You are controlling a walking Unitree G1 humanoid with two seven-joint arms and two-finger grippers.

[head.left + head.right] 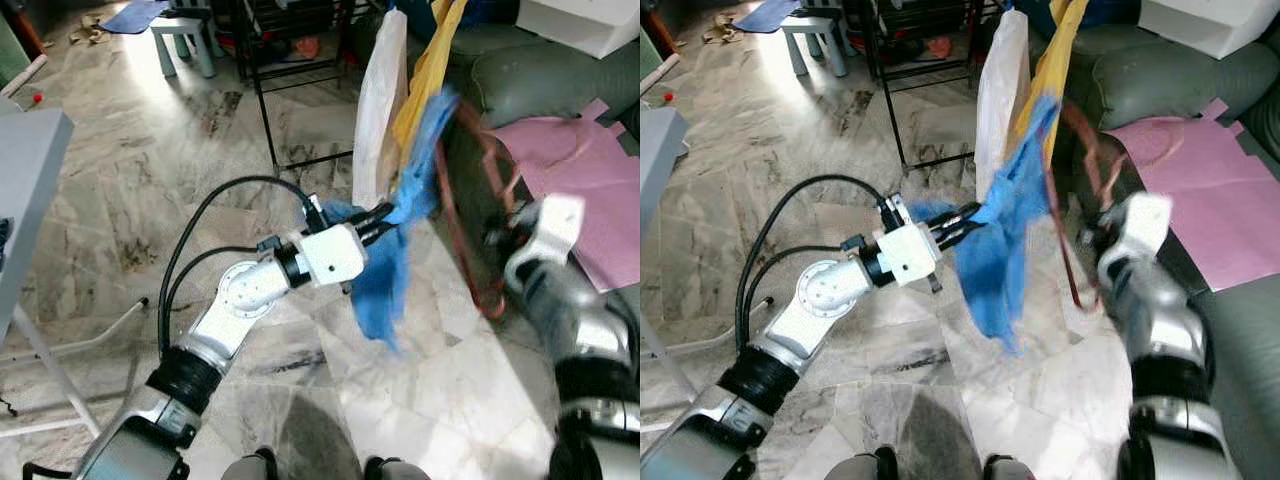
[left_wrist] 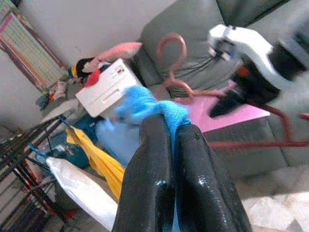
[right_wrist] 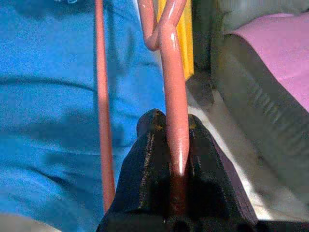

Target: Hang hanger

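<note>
A red-brown wire hanger (image 1: 470, 200) hangs in front of me beside the sofa, with a blue cloth (image 1: 400, 240) beside it. My right gripper (image 3: 176, 145) is shut on the hanger's wire (image 3: 175, 116); its wrist (image 1: 540, 235) sits right of the hanger. My left gripper (image 1: 385, 218) is shut on the blue cloth (image 2: 145, 104), pinching a fold at mid height. The hanger's hook (image 2: 171, 53) curls up in the left wrist view, with the right wrist (image 2: 241, 46) beside it. The cloth's lower end dangles free above the floor.
A white garment (image 1: 380, 100) and a yellow one (image 1: 428, 70) hang from a black rack (image 1: 270, 90) just behind the blue cloth. A grey sofa (image 1: 540, 70) with a pink sheet (image 1: 580, 170) stands at right. A white table (image 1: 25, 200) is at left.
</note>
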